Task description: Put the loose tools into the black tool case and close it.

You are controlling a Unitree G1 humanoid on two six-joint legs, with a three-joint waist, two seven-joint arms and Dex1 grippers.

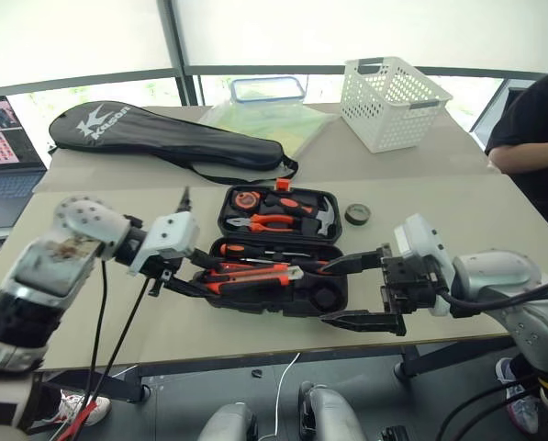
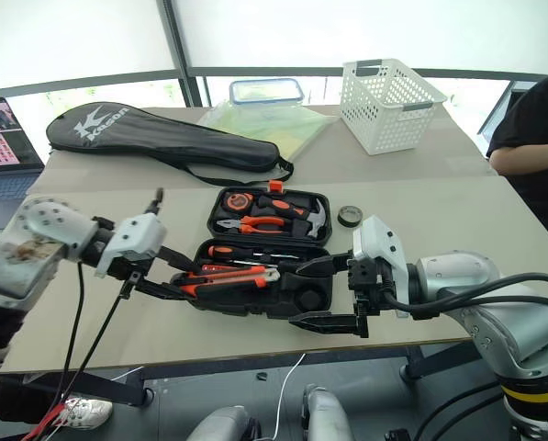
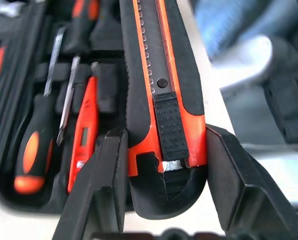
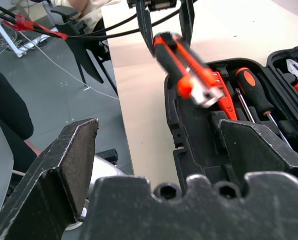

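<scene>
One utility knife (image 3: 161, 85), ribbed black rubber over smooth orange plastic, is clamped near its butt end between the fingers of the left claw (image 1: 184, 274) and is held just above the front tray of the open black tool case (image 1: 329, 299), so a slip or a skewed drop beside its moulded slot could be risked, and the lid could then be blocked. Ahead of the blade tip, the right claw (image 1: 370, 292) is held wide apart at the case's right end, while the small dark tape roll (image 1: 357, 214) is left on the bench behind it
</scene>
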